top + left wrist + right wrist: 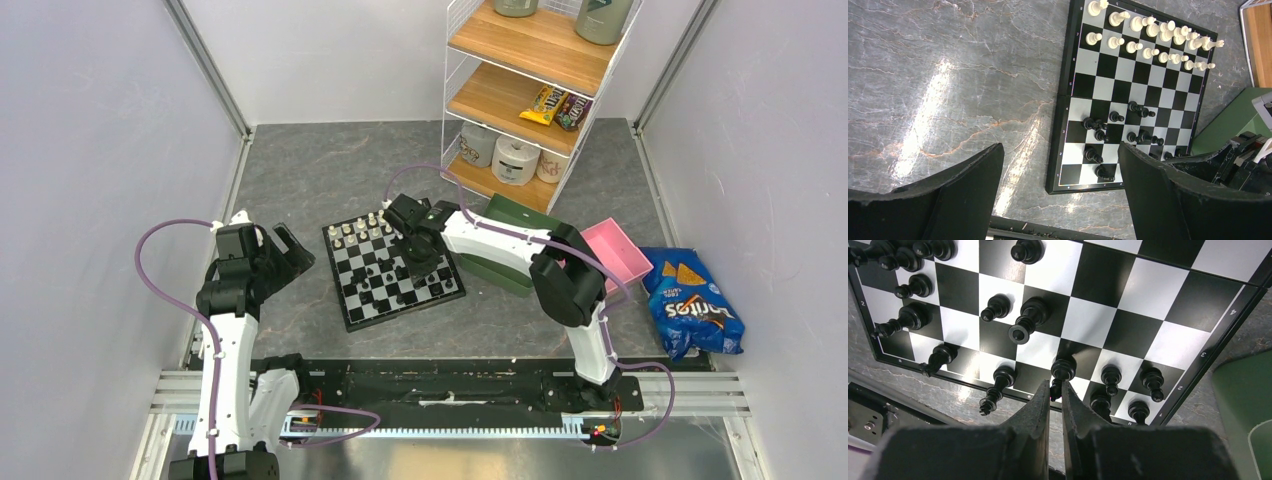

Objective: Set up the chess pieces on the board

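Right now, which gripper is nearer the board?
Right. The right gripper is over the board, shut on a black piece; the left gripper hangs open off its left edge.

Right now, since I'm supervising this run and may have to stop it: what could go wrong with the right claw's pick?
The right claw pinches a black chess piece with only its very tips, so the piece may slip or twist as it is lifted. Black neighbours stand close beside it on the chessboard, and a sideways move could topple them.
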`<state>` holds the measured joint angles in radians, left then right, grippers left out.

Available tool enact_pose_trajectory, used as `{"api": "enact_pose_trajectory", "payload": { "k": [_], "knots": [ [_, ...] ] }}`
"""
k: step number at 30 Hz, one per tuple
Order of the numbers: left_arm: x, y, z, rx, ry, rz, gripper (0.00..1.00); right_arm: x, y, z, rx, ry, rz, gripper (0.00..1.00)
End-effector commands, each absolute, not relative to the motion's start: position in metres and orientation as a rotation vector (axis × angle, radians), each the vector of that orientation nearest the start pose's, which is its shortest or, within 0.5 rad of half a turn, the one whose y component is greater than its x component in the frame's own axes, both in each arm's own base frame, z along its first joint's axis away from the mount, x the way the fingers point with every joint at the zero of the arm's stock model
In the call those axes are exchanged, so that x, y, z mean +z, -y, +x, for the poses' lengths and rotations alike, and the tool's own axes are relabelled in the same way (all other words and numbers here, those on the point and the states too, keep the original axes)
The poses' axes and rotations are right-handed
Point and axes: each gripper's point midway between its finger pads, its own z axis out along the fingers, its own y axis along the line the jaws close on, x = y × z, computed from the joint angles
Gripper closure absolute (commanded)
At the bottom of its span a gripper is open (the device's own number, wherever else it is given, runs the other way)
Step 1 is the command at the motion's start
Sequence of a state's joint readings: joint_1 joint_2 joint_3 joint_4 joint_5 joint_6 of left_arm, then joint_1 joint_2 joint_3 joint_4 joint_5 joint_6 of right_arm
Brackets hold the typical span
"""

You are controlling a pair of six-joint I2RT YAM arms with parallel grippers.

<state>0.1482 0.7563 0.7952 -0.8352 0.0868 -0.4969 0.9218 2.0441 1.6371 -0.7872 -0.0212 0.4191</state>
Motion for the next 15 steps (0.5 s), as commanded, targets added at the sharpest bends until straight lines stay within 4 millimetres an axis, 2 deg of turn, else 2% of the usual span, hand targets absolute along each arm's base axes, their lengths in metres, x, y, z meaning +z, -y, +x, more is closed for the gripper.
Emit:
{"api": "enact_pose_trajectory", "payload": {
  "k": [1,15],
  "knots": [
    [0.168,0.004,0.226,-0.292,-2.237,-0.715,0.09,0.073,-0.370,0.249,0.363,-2.723,-0.711,0.87],
    [0.167,0.004,0.226,-0.294,-2.238,-0.716,0.09,0.074,-0.352,0.232,0.350,-2.749,-0.699,0.88]
  ]
}}
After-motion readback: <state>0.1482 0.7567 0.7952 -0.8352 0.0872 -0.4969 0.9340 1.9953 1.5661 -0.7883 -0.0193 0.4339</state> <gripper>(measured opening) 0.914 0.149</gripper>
